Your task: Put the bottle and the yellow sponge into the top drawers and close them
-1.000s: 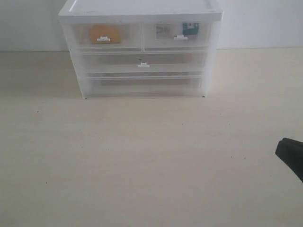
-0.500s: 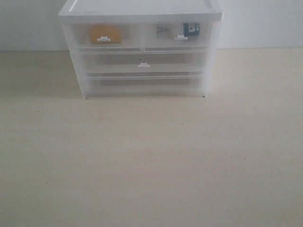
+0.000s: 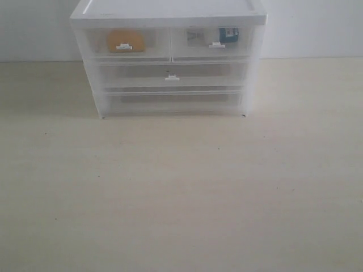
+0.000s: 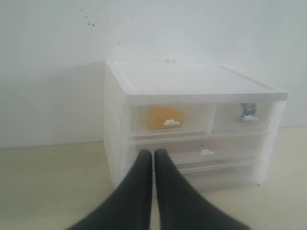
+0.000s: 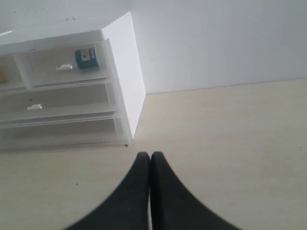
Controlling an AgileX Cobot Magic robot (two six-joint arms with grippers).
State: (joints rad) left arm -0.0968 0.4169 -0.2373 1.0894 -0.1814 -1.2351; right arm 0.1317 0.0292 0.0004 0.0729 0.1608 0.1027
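Observation:
The yellow sponge (image 3: 125,41) (image 4: 165,117) shows through the front of the left top drawer (image 3: 127,44), which is pushed in flush. Inside the right top drawer (image 3: 212,41), also pushed in, the bottle (image 3: 228,35) (image 5: 86,57) (image 4: 247,109) shows its dark teal label. Neither gripper appears in the exterior view. In the left wrist view my left gripper (image 4: 153,152) is shut with nothing in it, back from the drawer unit. In the right wrist view my right gripper (image 5: 150,155) is shut and empty over bare table, off the unit's right corner.
The white drawer unit (image 3: 168,11) stands at the back of the pale table (image 3: 181,192) against a white wall. Below the top drawers are two full-width translucent drawers (image 3: 172,75), both pushed in.
The right arm, seen a second ago at the right edge of the exterior view, has drawn out of that view. The drawers and their contents have not moved.

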